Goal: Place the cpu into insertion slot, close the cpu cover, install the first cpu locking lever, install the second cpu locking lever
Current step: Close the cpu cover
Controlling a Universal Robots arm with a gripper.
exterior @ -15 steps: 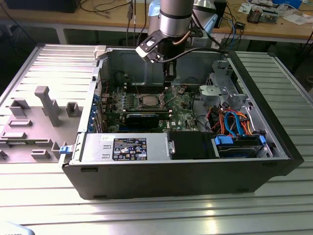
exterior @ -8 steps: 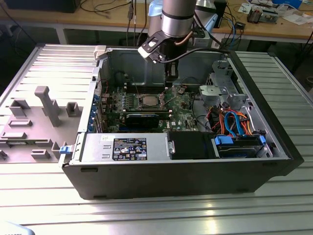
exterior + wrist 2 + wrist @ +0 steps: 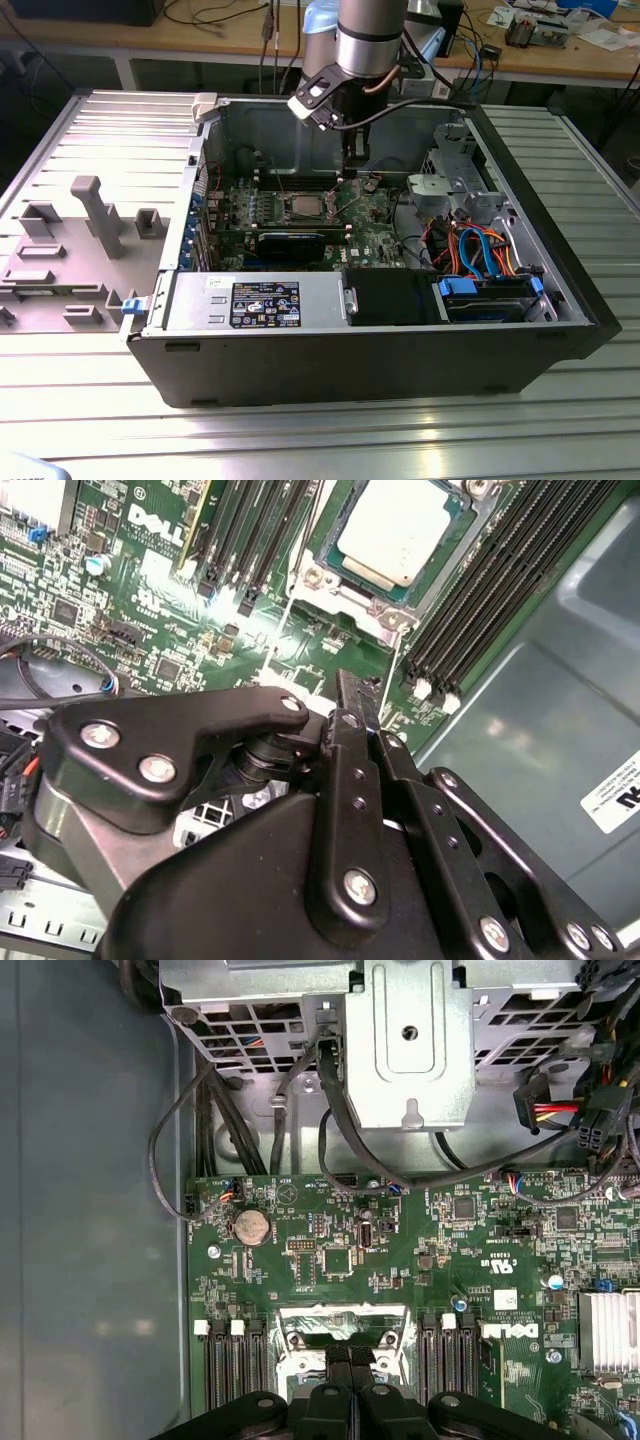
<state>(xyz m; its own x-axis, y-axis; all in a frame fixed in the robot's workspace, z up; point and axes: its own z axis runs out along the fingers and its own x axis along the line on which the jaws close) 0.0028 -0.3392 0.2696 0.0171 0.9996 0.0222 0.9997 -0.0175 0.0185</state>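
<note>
The cpu (image 3: 405, 535) is sitting in the insertion slot (image 3: 325, 580), silver top facing up, so step one is looking done. Whether the cpu cover and locking levers are lying closed over the slot, cannot tell. The gripper (image 3: 350, 1352) is hovering just beside the slot, claw pinched narrow, gripping nothing. Memory slots (image 3: 480, 590) are flanking the slot.

Open black computer case (image 3: 400, 350) on ribbed metal table (image 3: 300, 440), grey fixture plate (image 3: 150, 170) beside it.
</note>
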